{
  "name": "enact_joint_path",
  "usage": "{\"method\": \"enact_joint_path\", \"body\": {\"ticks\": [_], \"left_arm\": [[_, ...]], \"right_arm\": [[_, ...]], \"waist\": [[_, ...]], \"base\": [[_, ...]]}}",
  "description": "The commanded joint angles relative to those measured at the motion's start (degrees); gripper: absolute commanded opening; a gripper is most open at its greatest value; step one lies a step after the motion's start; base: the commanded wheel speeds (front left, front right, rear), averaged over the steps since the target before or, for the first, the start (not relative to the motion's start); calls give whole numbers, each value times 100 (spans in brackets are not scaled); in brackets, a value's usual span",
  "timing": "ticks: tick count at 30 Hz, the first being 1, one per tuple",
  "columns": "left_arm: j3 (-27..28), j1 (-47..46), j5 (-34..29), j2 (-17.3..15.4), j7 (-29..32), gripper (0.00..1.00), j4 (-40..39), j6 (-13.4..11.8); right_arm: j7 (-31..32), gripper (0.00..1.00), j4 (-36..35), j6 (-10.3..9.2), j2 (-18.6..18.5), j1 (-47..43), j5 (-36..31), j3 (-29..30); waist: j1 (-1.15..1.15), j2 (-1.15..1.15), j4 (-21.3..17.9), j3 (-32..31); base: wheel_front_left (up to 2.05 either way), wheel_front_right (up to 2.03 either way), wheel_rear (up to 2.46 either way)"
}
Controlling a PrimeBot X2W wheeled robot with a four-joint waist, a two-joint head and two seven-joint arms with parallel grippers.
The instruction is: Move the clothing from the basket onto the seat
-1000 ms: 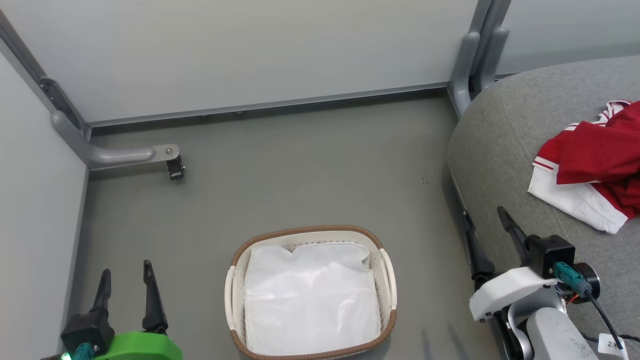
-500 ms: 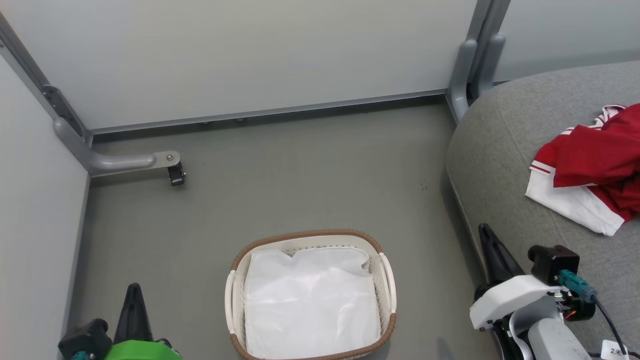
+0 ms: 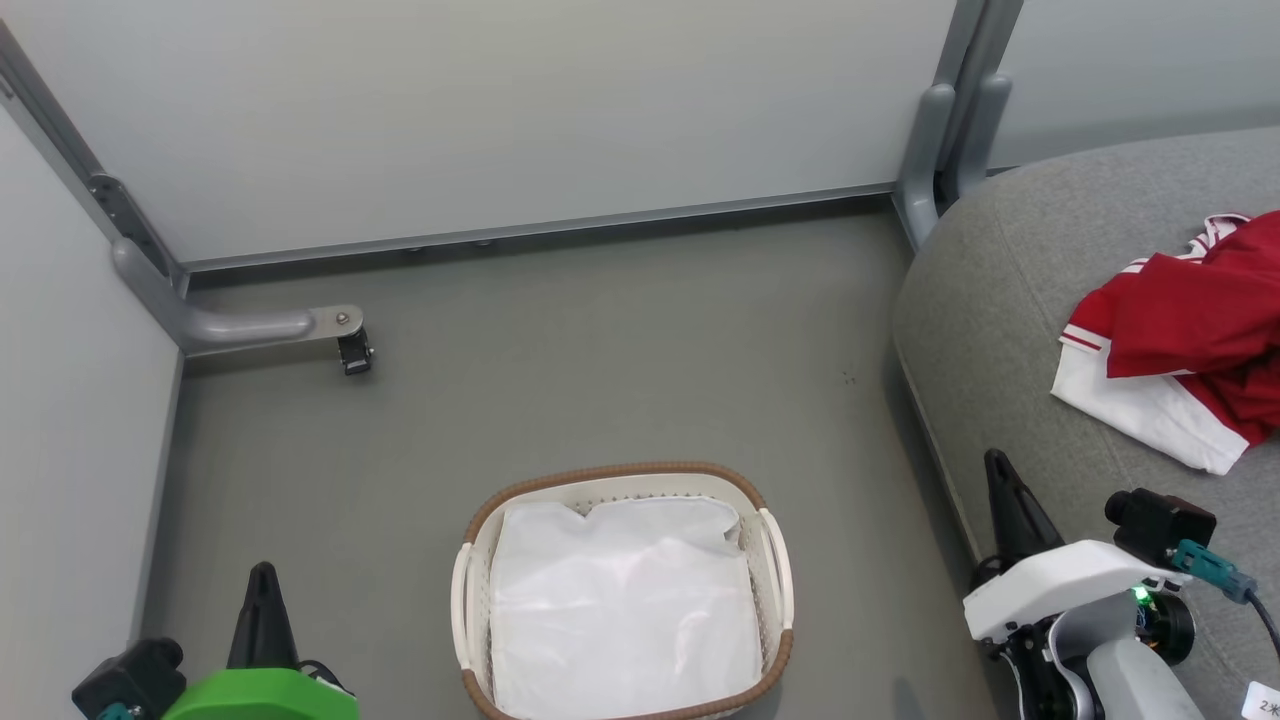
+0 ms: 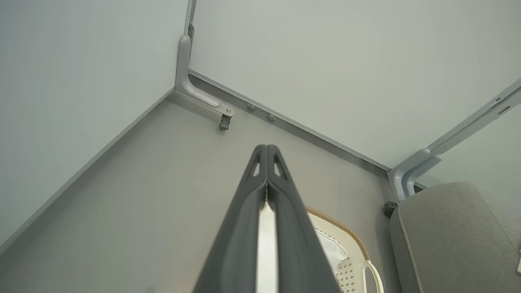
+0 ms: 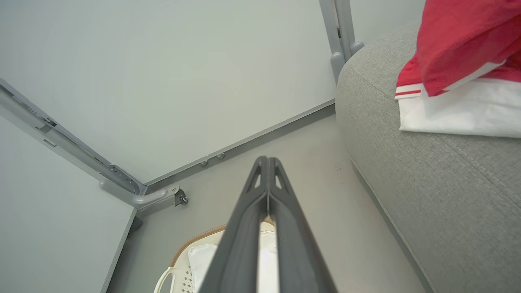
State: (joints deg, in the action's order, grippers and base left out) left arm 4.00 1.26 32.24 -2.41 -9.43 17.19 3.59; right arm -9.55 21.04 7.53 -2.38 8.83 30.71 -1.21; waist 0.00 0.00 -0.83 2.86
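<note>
The red and white clothing (image 3: 1190, 350) lies crumpled on the grey seat (image 3: 1010, 300) at the right; the right wrist view has the clothing (image 5: 456, 61) at its upper right on the seat (image 5: 427, 171). On the floor stands the oval white basket (image 3: 478, 600) with a brown rim, holding just its white liner (image 3: 620, 610). My left gripper (image 3: 264, 575) sits at the lower left, shut on nothing, its fingers (image 4: 266, 148) pressed together. My right gripper (image 3: 996, 462) is shut and empty beside the seat's front edge, fingers (image 5: 266, 160) closed.
Pale partition walls enclose the grey floor (image 3: 600, 360). A grey bracket foot with a caster (image 3: 345, 340) juts out at the back left. A grey post (image 3: 930, 160) stands at the back, by the seat's corner.
Both grippers have closed from open to shut and stayed roughly where they were in the head view. The camera shifted slightly. Clothing and basket stay put.
</note>
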Motion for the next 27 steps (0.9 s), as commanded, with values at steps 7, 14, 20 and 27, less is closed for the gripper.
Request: {"method": "enact_joint_path", "body": {"ticks": [7,14,20,27], "left_arm": [[58,-249,729,-29,176,0,-113,69],[79,-310,1298,-33,327,0,-140,106],[95,-356,1742,-36,445,0,-160,134],[113,-408,2216,-39,579,0,-181,162]], "right_arm": [[191,0,-175,-2,-26,15,760,108],[343,0,-235,-2,-30,-17,1339,181],[465,0,-281,-2,-34,-44,1795,237],[594,0,-333,-3,-37,-70,2285,301]], "waist": [[0,0,6,-19],[0,0,11,-37],[0,0,16,-52],[0,0,21,-69]], "base": [[0,0,0],[0,0,0],[0,0,0],[0,0,0]]}}
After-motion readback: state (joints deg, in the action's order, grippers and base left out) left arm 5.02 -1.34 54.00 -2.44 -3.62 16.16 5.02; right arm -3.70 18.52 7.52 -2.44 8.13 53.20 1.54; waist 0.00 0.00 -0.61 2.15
